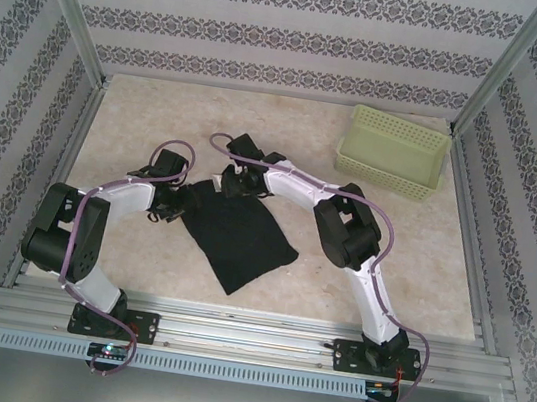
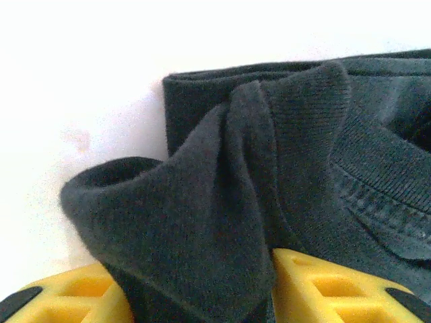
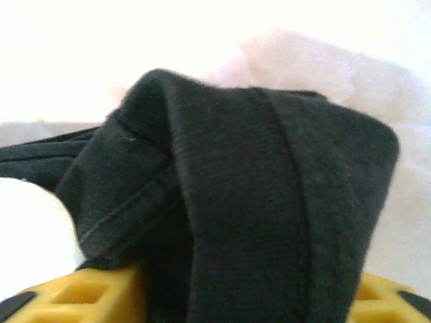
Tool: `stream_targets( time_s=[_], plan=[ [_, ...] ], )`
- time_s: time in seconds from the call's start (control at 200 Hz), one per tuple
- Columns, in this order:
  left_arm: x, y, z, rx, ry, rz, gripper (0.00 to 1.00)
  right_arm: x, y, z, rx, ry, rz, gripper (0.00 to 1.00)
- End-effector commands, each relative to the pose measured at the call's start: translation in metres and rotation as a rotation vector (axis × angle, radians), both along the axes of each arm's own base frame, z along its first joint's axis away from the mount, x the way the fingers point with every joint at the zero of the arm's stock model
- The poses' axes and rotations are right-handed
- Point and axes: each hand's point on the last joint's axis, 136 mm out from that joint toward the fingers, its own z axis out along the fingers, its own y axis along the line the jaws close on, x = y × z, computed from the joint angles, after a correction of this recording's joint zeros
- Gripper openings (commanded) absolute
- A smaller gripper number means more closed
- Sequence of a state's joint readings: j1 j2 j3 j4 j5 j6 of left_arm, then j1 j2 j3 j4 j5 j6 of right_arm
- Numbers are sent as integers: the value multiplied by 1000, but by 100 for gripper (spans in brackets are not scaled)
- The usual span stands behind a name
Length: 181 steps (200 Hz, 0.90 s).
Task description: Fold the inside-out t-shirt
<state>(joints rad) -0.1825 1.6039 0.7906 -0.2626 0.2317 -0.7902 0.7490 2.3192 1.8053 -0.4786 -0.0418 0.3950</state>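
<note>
The inside-out t-shirt (image 1: 242, 243) is a black folded bundle lying on the pale table between the two arms. My left gripper (image 1: 171, 209) sits at the bundle's far left corner, and my right gripper (image 1: 233, 188) sits at its far edge. In the left wrist view a bunched ridge of the t-shirt (image 2: 222, 202) rises between the yellow fingers (image 2: 330, 289), and my left gripper (image 2: 202, 299) is closing on it. In the right wrist view a thick fold of the t-shirt (image 3: 256, 202) fills the gap between the yellow fingers (image 3: 74, 296), with my right gripper (image 3: 246, 299) closing on it.
A pale green perforated basket (image 1: 392, 154) stands at the far right of the table. Patterned walls and metal posts (image 1: 69, 15) enclose the table on three sides. The arm bases are bolted to the rail (image 1: 248, 338) at the near edge.
</note>
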Motion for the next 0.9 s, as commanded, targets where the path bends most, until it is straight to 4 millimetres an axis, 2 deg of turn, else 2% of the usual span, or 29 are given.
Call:
stream_targets(
  time_s=[0.0,0.175,0.345,0.495,0.669,0.899],
  plan=[
    [64,-66,40,-197,-334,-176,47,-45,1,-17,-19,111,24,45],
    [59,-62,34,-170,-318,-180,47,-66,-3,-13,20,127,-17,37],
    [54,-62,30,-174,-307,-185,39,-60,-23,-7,17,91,-85,29],
    [50,-62,32,-182,-311,-188,27,-52,-27,-2,64,91,-114,21],
    [49,-61,45,-189,-342,-183,12,-51,-25,13,122,62,-120,15],
    [51,-54,79,-175,-423,-172,4,-40,-52,29,188,26,-206,4]
  ],
)
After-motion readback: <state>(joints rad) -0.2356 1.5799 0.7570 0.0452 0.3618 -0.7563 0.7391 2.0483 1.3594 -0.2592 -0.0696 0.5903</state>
